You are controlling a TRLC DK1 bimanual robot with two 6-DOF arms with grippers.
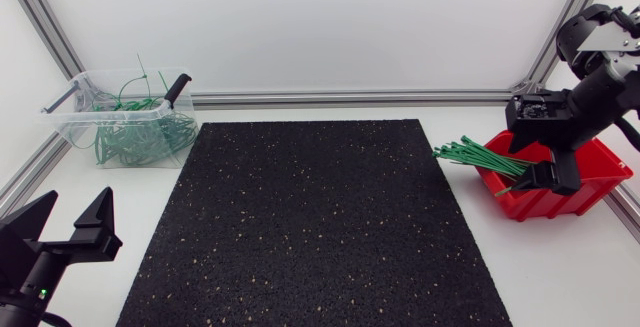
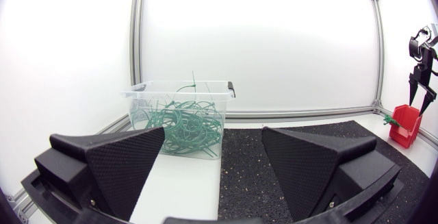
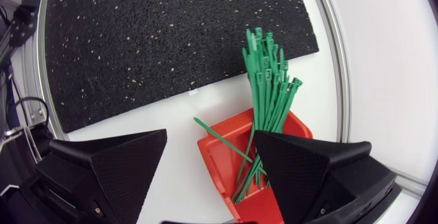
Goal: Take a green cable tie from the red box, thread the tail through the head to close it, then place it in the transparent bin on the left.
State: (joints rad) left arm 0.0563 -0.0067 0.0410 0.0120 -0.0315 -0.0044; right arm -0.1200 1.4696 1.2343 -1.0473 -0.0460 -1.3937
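The left arm [image 1: 28, 272] sits at 8 o'clock in the head view. Its left gripper [image 1: 72, 210] points toward 12 o'clock, with the broad wedge fingers [image 2: 116, 162] spread wide. The right arm [image 1: 598, 52] comes in at 2 o'clock and bends downward. The right gripper [image 1: 551, 179] hangs at 3 o'clock, fingertips down and parted.

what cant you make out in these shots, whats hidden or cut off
Red box, head view: the right gripper and its arm cover most of its inside.
Green cable ties, right wrist view: their lower ends pass behind one finger, so contact cannot be judged.
Transparent bin, head view: the looped ties inside are too tangled and small to count.
Left gripper, head view: its arm is cut off by the lower edge.
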